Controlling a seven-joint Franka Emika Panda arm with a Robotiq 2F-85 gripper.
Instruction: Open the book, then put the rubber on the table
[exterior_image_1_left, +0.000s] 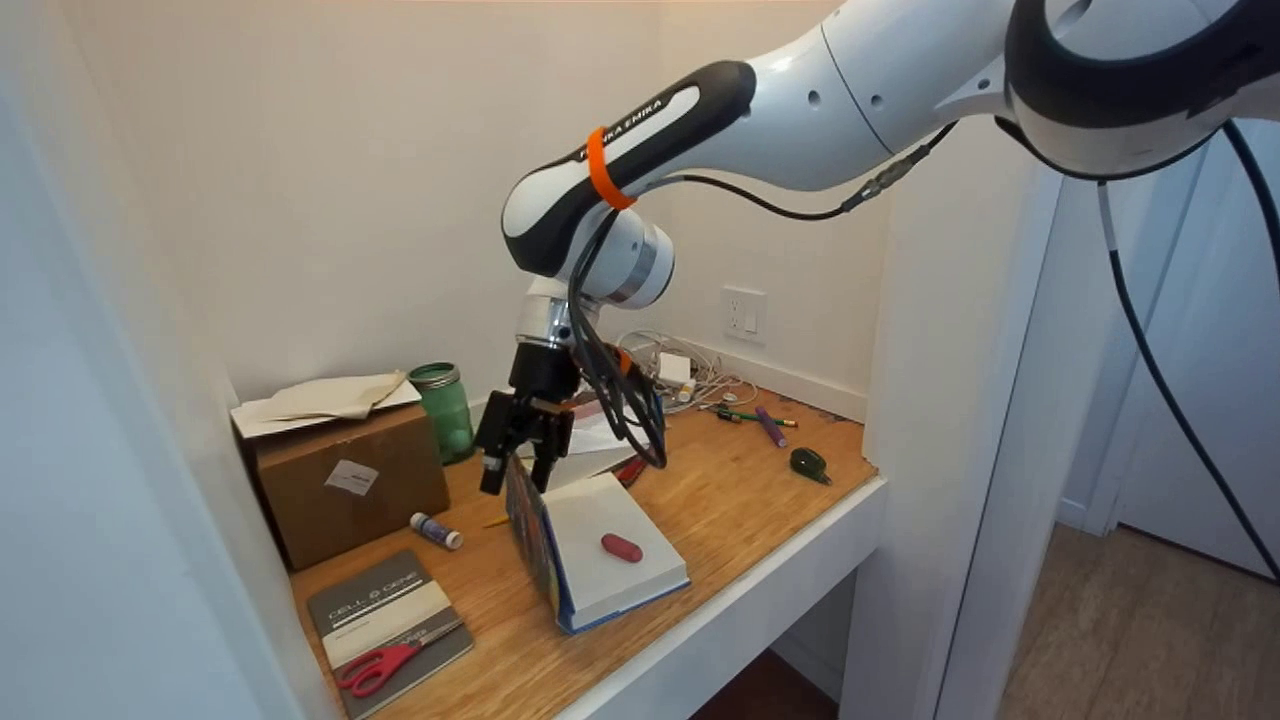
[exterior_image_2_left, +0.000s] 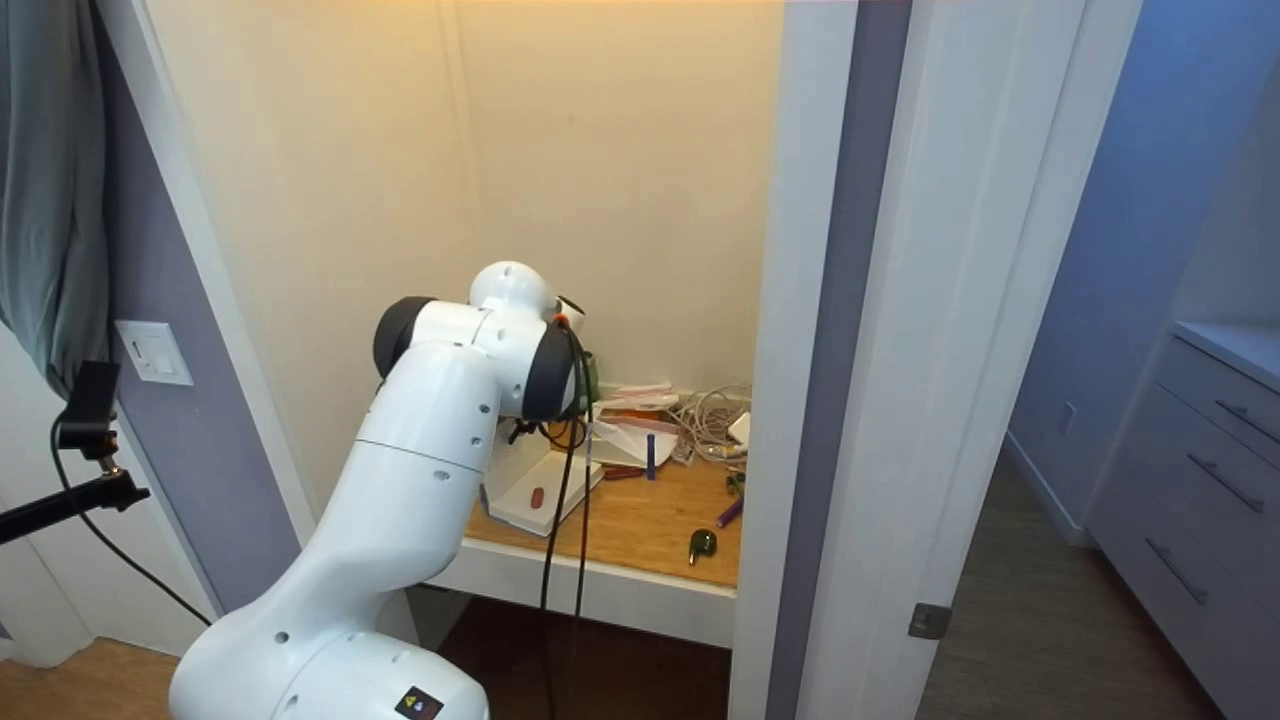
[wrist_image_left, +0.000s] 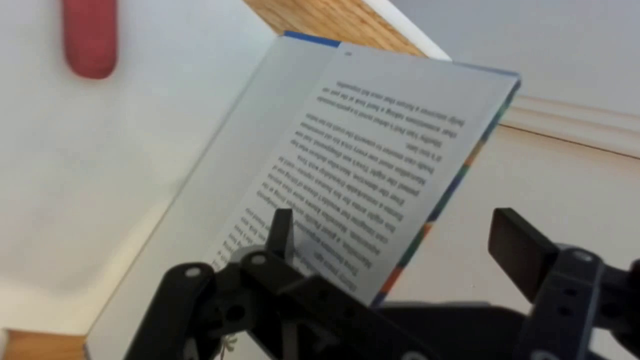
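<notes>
Jaws apart, astride the raised cover of the book: opening is in hand, by the look of it.
Next, I reckon, that cover wants pushing over toward eight o'clock in an exterior view; there the rubber sits on the book, at the jaws' four o'clock.

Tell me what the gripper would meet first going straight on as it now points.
The raised cover of the blue hardcover book, probably: the open gripper appears to straddle its free edge, though depth is unclear.
</notes>
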